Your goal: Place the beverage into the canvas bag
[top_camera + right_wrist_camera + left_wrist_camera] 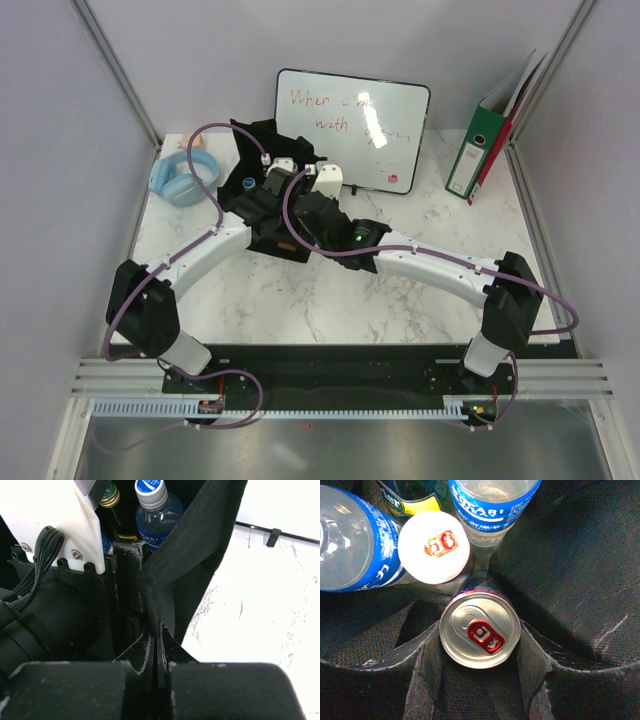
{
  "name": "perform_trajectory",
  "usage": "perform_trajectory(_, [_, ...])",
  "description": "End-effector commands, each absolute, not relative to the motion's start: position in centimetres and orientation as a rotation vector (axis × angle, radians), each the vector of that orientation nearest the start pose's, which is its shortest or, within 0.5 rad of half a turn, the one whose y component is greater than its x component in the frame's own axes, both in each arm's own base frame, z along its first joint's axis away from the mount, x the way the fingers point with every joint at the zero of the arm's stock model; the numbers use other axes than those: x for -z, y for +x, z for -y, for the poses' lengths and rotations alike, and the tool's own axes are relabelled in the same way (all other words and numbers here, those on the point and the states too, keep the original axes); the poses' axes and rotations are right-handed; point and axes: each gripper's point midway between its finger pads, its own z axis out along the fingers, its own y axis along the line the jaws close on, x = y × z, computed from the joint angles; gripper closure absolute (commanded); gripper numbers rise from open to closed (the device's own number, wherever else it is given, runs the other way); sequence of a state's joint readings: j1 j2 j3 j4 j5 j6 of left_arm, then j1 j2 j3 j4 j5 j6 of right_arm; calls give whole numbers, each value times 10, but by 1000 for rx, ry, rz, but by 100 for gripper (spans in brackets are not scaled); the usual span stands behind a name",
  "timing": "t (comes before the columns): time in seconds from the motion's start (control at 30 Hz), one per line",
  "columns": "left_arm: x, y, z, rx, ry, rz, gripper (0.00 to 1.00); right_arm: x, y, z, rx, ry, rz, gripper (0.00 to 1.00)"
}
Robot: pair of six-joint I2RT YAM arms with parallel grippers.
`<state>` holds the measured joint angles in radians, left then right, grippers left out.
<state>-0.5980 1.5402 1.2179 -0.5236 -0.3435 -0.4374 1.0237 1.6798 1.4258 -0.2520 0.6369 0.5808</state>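
The canvas bag (249,137) is black and stands open at the back middle of the table. My left gripper (480,634) is down inside it, shut on a silver-topped can with a red tab (480,636); one finger (427,667) presses each side. Beside the can stand blue-labelled clear bottles (355,540), a second can with a red tab (434,547) and a green bottle (412,495). My right gripper (159,630) is shut on the bag's fabric rim (200,540), holding the mouth open. A blue-capped bottle (151,495) shows inside.
A whiteboard (352,128) leans behind the bag. A green and white binder (478,150) stands at the back right. A light blue ring-shaped object (178,182) lies at the back left. My left arm's wrist (55,595) sits close against the right gripper.
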Motion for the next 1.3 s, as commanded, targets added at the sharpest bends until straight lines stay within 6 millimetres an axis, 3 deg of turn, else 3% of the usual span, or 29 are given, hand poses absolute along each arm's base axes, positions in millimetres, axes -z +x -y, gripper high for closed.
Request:
perform_trajectory(0.0, [-104, 327, 194, 82, 66, -2504, 62, -276, 320, -375, -510, 1, -1895, 100])
perform_trajectory(0.67, [-83, 330, 194, 30, 95, -2548, 55, -276, 322, -375, -500, 4, -1885, 100])
perform_trajectory(0.87, [-93, 329, 193, 41, 91, -2528, 50, -278, 322, -374, -503, 8, -1880, 100])
perform_trajectory(1.13, [-123, 327, 193, 94, 74, -2479, 42, -279, 321, -375, -514, 13, -1880, 100])
perform_trajectory(1.17, [-128, 327, 193, 102, 72, -2469, 40, -278, 321, -374, -512, 14, -1881, 100])
perform_trajectory(1.2, [-130, 327, 193, 104, 72, -2464, 31, -278, 321, -374, -513, 13, -1882, 100])
perform_trajectory(1.27, [-137, 326, 193, 115, 70, -2453, 30, -278, 320, -375, -518, 14, -1883, 100])
